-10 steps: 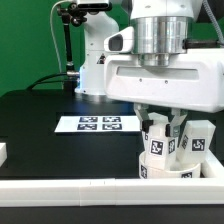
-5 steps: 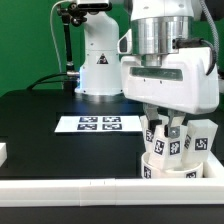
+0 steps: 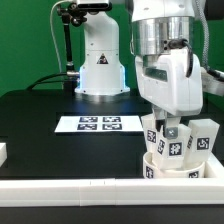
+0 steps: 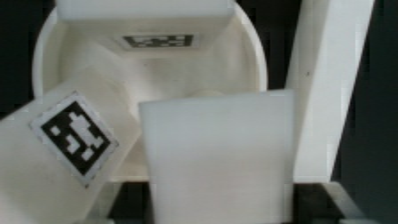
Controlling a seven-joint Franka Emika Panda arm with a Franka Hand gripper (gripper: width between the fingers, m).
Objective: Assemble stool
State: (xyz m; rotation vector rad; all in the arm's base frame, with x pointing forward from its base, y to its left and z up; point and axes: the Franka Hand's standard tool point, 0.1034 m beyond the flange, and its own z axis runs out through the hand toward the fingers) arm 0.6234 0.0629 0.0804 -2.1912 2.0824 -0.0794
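The white round stool seat [image 3: 168, 166] lies at the front of the table on the exterior view's right, with three short tagged legs standing on it. My gripper [image 3: 170, 128] reaches straight down and is shut on the middle leg [image 3: 174, 143]. The other legs stand on either side, one at the left [image 3: 151, 134] and one at the right [image 3: 204, 139]. In the wrist view the held leg [image 4: 221, 150] fills the space between my dark fingers [image 4: 135, 205]. A tagged leg [image 4: 71, 135] stands beside it over the seat [image 4: 160, 70].
The marker board [image 3: 98, 124] lies flat in the middle of the black table. A long white border rail [image 3: 70, 189] runs along the front edge, also seen in the wrist view [image 4: 331, 80]. A small white block [image 3: 3, 153] sits at the left edge. The arm's base [image 3: 100, 62] stands behind.
My hand has turned about its vertical axis over the seat, from broad side on to narrow side on, still shut on the middle leg. The seat and other legs have shifted slightly to the right.
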